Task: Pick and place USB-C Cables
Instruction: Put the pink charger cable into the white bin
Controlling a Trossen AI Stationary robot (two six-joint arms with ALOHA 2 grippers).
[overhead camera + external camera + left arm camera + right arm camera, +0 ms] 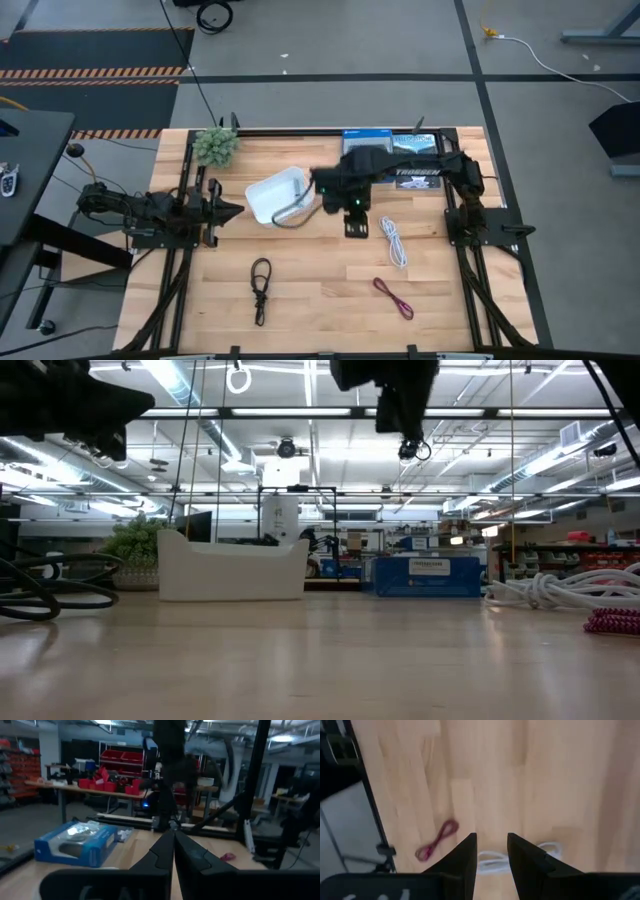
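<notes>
The white bin [272,192] stands left of the table's middle. The grey-blue cable [291,216] looping above it is part of my right arm. The black cable [260,287] lies on the table near the front, and the white cable [394,241] and dark red cable [394,297] lie to the right. My right gripper [356,222] hovers open above the table, just right of the bin, holding nothing. Its wrist view shows the gripper [491,851] over the white cable [492,858], with the dark red cable [436,840] beyond. My left gripper [228,208] waits shut, left of the bin.
Two blue-and-black retail boxes [365,135] [417,146] lie along the far edge, under the right arm. A small green plant [215,146] stands at the far left corner. Bare wood lies between the black cable and the dark red cable.
</notes>
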